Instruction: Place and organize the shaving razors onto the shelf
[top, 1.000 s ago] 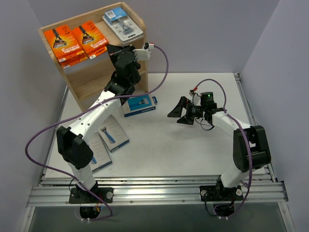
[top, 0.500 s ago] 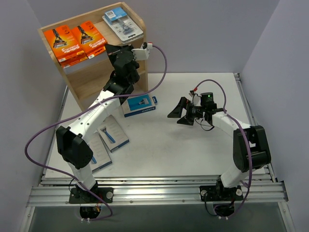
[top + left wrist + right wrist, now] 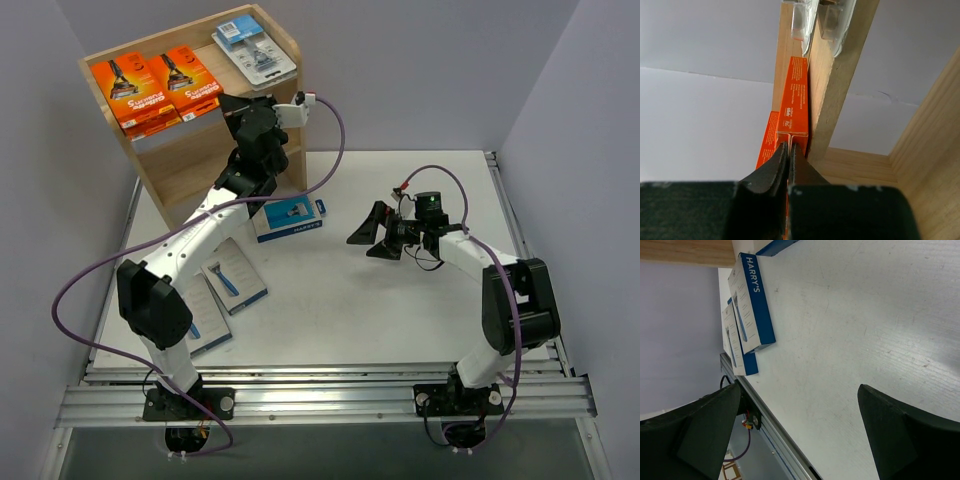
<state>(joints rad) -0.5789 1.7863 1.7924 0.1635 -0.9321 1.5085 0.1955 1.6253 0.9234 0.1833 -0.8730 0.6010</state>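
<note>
The wooden shelf [image 3: 190,170] stands at the back left. On its top lie three orange razor boxes [image 3: 128,90] [image 3: 190,78] and a clear blister pack [image 3: 256,52]. My left gripper [image 3: 226,104] is at the shelf's front rim, shut on the thin end flap of the right orange box [image 3: 796,95], which lies against the wooden top board [image 3: 835,85]. Three grey-and-blue boxes lie on the table [image 3: 290,217] [image 3: 235,281] [image 3: 200,322]. My right gripper [image 3: 372,236] is open and empty over the table's middle; all three of these boxes show in its view [image 3: 751,302] [image 3: 736,342].
The shelf's lower tier [image 3: 860,162] is bare wood. Purple cables loop from both arms [image 3: 335,140]. A metal rail [image 3: 330,400] runs along the near table edge and another down the right side [image 3: 520,230].
My left wrist has edged slightly left toward the shelf. The right arm and the boxes have not moved.
</note>
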